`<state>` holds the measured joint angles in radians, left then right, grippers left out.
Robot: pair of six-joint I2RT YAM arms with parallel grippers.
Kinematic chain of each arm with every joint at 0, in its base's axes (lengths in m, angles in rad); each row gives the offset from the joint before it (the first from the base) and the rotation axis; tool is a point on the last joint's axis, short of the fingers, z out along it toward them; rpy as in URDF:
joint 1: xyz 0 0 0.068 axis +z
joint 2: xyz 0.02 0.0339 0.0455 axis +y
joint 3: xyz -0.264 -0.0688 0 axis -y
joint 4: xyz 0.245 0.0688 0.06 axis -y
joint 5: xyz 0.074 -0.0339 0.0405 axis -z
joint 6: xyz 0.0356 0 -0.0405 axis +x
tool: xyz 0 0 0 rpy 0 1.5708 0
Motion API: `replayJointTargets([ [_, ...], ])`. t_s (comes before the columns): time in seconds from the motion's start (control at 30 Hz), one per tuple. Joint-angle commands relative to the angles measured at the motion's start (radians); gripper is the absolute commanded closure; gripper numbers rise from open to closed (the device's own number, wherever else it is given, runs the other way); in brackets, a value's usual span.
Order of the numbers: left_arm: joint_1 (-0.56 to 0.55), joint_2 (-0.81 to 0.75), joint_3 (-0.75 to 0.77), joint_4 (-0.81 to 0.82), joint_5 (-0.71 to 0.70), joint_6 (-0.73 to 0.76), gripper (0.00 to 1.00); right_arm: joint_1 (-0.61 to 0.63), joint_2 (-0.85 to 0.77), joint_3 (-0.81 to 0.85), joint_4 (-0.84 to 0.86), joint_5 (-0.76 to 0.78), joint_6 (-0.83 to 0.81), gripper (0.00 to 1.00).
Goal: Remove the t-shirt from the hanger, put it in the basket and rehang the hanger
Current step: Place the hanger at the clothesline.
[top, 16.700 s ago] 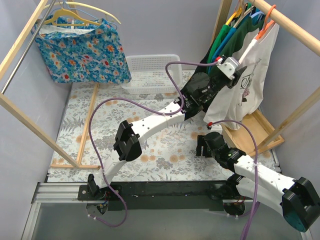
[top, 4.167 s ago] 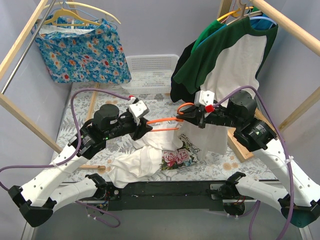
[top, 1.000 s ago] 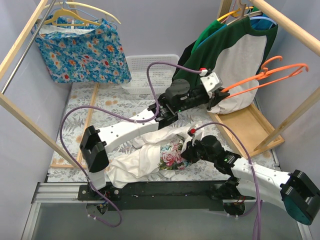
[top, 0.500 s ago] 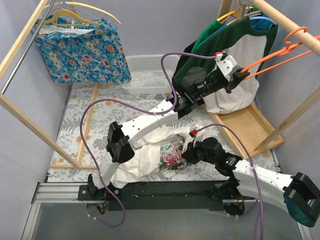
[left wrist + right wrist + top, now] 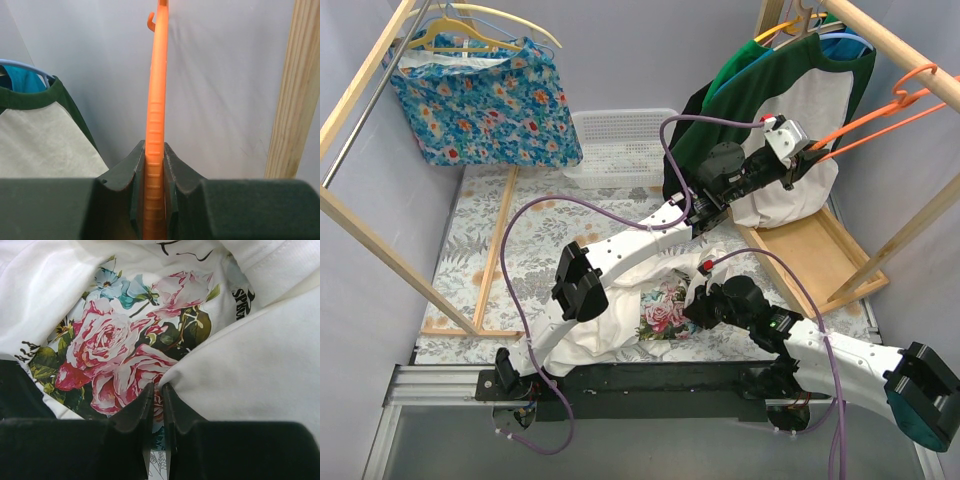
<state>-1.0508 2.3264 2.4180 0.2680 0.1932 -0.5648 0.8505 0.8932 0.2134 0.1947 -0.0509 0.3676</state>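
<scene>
The white t-shirt (image 5: 595,330) with a rose print lies crumpled on the table, off the hanger, and fills the right wrist view (image 5: 125,340). The bare orange hanger (image 5: 865,122) slants up to the wooden rail (image 5: 900,50), its hook at the rail. My left gripper (image 5: 807,155) is shut on the hanger's arm (image 5: 156,100), which stands pinched between the jaws (image 5: 155,150). My right gripper (image 5: 698,303) sits low at the shirt's right edge. Its jaws (image 5: 156,387) are all but closed over the print, with a white fold pinched between their tips.
A green-and-white shirt (image 5: 790,90) hangs on the rail just behind the left gripper. A wooden post (image 5: 295,90) stands right of the hanger. A white basket (image 5: 620,140) sits at the back, a blue floral garment (image 5: 485,95) hangs at the far left, and the rack's wooden base (image 5: 810,255) lies at the right.
My left gripper has carried the orange hanger up and to the right, bringing its hook to the wooden rail. The right arm has moved across, and the t-shirt has gone from the hanger to the table.
</scene>
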Motion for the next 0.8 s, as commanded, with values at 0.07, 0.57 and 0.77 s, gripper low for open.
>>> replayJointTargets([
  [0.07, -0.006, 0.002, 0.058, 0.076, 0.003, 0.013, 1.0, 0.01, 0.012, -0.012, 0.046, 0.0, 0.011, 0.8],
  [0.57, -0.006, 0.103, 0.073, 0.198, 0.017, 0.068, 1.0, 0.013, 0.001, -0.008, 0.04, 0.0, 0.011, 0.8],
  [0.77, -0.006, 0.108, 0.085, 0.178, 0.02, 0.077, 1.0, 0.016, -0.033, -0.011, 0.011, 0.019, 0.013, 0.8],
])
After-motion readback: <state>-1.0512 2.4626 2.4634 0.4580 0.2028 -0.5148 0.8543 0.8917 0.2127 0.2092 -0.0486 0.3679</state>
